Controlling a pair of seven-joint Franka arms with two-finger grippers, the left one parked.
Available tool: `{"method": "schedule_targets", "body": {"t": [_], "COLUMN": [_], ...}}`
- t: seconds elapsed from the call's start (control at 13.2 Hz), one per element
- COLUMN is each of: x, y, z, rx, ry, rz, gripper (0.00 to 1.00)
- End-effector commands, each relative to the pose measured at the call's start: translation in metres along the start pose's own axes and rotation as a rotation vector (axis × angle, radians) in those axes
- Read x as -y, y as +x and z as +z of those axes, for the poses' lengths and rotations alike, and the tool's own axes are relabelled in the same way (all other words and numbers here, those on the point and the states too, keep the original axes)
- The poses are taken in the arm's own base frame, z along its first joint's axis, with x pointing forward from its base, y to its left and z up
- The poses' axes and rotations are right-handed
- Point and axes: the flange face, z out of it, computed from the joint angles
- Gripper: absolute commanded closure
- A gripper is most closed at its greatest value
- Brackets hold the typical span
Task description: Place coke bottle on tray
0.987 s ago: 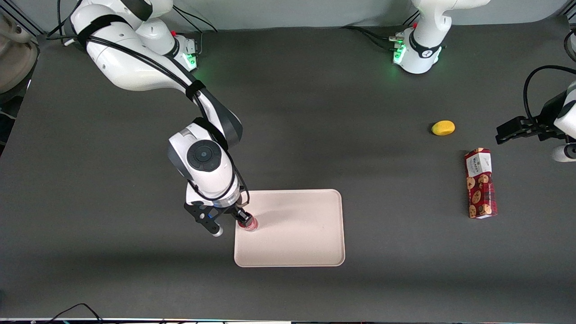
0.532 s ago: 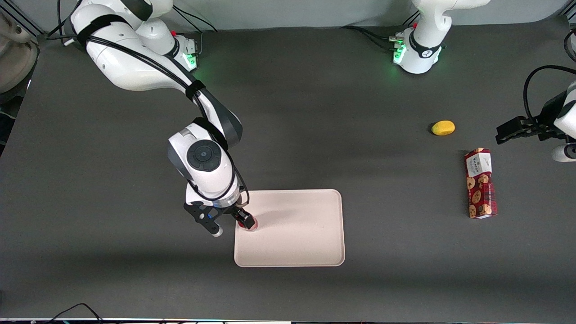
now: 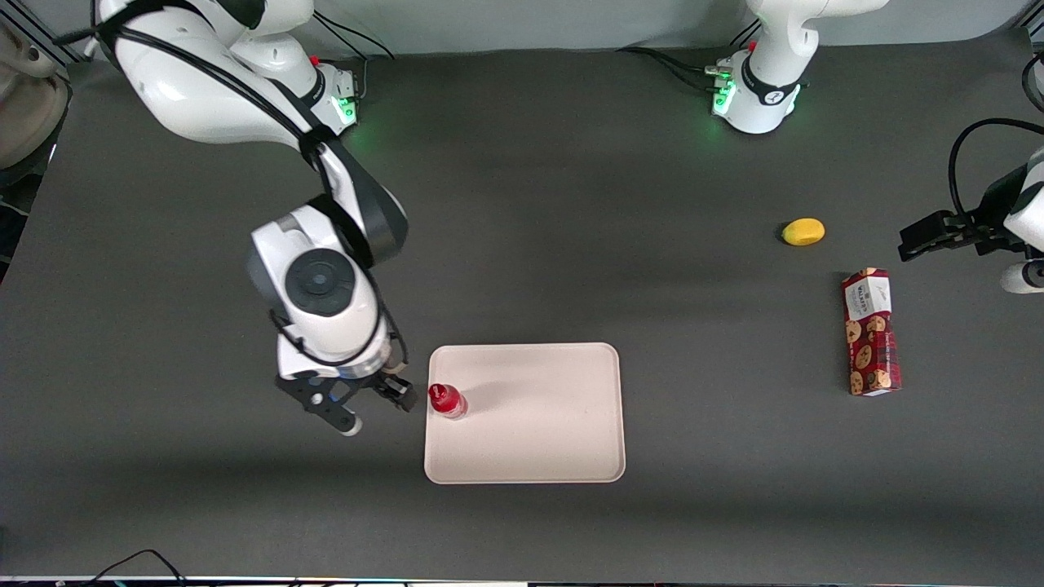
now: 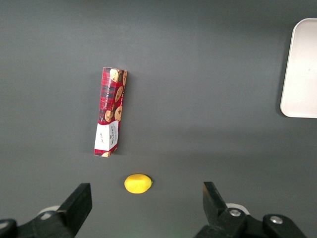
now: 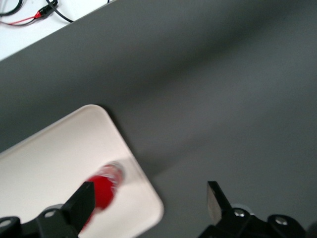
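Dark grey table [image 3: 571, 204] carries tray [image 3: 538, 424], lemon [image 3: 803, 231], cookie box [image 3: 871, 333]. Coke bottle [image 3: 446, 400] upright on tray, long axis vertical, cap up, standing just inside tray edge toward working arm's end. Gripper [image 3: 371, 403] over bare table just beside that tray edge, clear of bottle; fingers [image 5: 81, 204] spread wide, holding nothing. Bottle apart from fingers, not between them. Lemon and cookie box well apart from tray, toward parked arm's end; lemon farther from front camera than box.
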Motion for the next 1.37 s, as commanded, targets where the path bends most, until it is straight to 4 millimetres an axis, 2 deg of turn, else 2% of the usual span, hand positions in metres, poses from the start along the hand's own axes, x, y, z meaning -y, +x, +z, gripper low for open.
{"method": "schedule_targets", "body": {"t": [0.0,0.08,0.23,0.38,0.46,0.61,0.76,1.06,1.29], "x": [-0.085,-0.116,-0.176,-0.234,-0.258,-0.282,-0.294,-0.301,-0.324], "y": [0.038,0.052,0.065,0.057,0.046,0.018,0.004,0.008,0.016], "z": [-0.06,-0.079,-0.109,-0.132,-0.143,-0.157,-0.168,-0.174,-0.184], "rx": [0.113,0.133,0.166,0.182,0.183,0.155,0.142,0.14,0.117], "ry": [0.004,0.025,0.075,0.138,0.171,0.181,0.186,0.196,0.207], "rz": [-0.222,-0.255,-0.345,-0.406,-0.417,-0.414,-0.41,-0.381,-0.364], "gripper": [0.0,0.0,0.0,0.0,0.0,0.0,0.0,0.0,0.0]}}
